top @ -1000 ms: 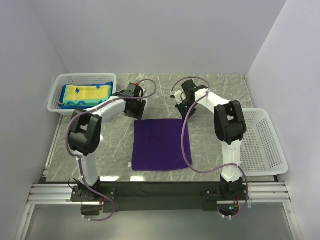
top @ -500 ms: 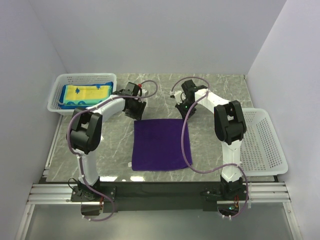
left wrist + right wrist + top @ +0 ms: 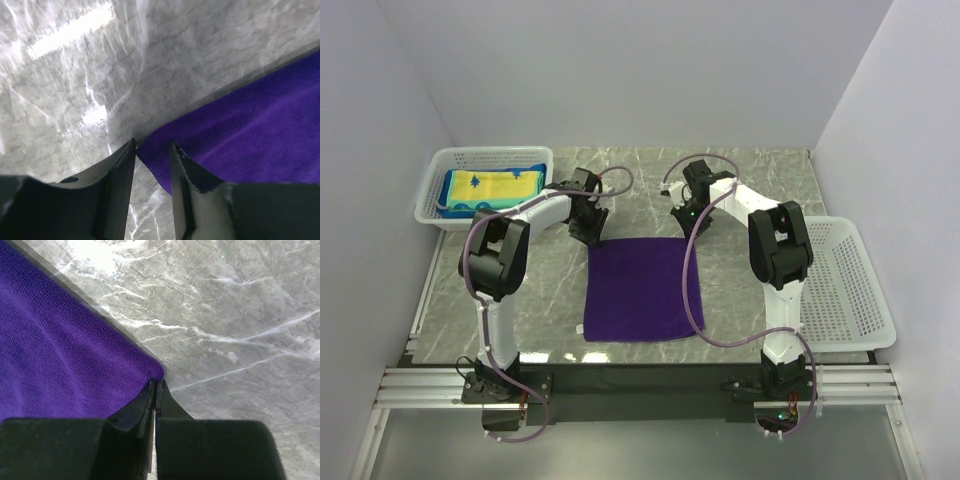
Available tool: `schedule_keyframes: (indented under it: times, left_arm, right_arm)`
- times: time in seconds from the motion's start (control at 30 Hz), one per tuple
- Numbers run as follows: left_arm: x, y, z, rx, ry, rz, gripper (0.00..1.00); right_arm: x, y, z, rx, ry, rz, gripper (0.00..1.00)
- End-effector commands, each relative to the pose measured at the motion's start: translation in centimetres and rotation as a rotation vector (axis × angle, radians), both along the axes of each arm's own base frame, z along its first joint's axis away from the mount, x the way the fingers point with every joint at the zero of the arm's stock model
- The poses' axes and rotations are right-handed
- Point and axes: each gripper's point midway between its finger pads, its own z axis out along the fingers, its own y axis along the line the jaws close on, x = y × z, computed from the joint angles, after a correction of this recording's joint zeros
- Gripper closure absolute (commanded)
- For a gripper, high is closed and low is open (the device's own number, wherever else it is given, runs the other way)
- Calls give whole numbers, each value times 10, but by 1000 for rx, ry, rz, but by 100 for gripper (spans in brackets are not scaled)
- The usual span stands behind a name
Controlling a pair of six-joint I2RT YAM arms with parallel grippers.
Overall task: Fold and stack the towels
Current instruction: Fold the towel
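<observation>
A purple towel lies flat in the middle of the table. My left gripper is at its far left corner. In the left wrist view the jaws stand open with the towel's corner between them. My right gripper is at the far right corner. In the right wrist view it is shut on the tip of the towel's corner. A yellow towel with a blue border lies folded in the left basket, on teal-and-blue cloth.
A white mesh basket stands at the back left and holds the folded towels. A second white mesh basket stands at the right edge. The table is grey marble.
My left gripper has come down, onto the purple towel's far left corner. The right arm and the towel have not moved.
</observation>
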Motion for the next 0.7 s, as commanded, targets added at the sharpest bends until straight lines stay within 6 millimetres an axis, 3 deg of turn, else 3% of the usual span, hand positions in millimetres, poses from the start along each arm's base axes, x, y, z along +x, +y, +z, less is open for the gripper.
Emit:
schedule_keyframes:
  times: [0.0,0.1,0.23,0.43,0.57,0.67]
  left_arm:
    - [7,0,-1,10,-6,-20,62]
    - [8,3,-10,20,9,-9,73]
    - [11,8,-17,34,15,17,73]
    - [10,19,-26,64,29,48,67]
    - [10,23,-30,83,33,66,54]
    - [12,26,-33,93,30,74,53]
  right_arm:
    - [-10,-10,-3,-56,14,-3,100]
    - [-11,-9,-4,-55,14,0,100]
    - [-11,-9,-4,-54,13,0,100]
    - [-10,-9,-4,-57,11,1,100]
    - [-10,-11,-4,-57,12,-4,100]
    - [-13,-10,-5,-58,14,3,100]
